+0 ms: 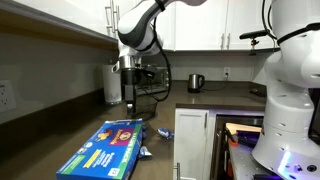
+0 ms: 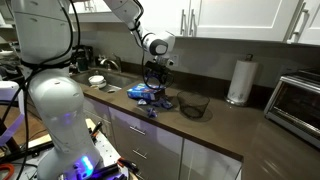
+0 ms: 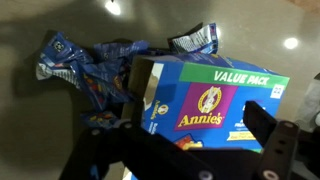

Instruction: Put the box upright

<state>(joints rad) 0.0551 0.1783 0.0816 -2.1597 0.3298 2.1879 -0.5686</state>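
Observation:
The box (image 1: 108,148) is a large flat blue cardboard snack box lying flat on the dark counter, with yellow and green panels. It also shows in an exterior view (image 2: 148,93) and fills the wrist view (image 3: 210,100), with white "VALUE PACK" text and a purple logo panel. My gripper (image 1: 131,98) hangs above the box's far end, apart from it. It also shows in an exterior view (image 2: 154,78). In the wrist view the gripper (image 3: 185,135) is open, its dark fingers spread over the box, holding nothing.
Small blue snack packets (image 3: 85,60) lie crumpled by the box's end, also seen in an exterior view (image 1: 152,133). A paper towel roll (image 2: 237,81), a black wire basket (image 2: 194,105), a kettle (image 1: 195,83) and a toaster oven (image 2: 297,100) stand on the counters. The counter edge (image 1: 155,165) is close.

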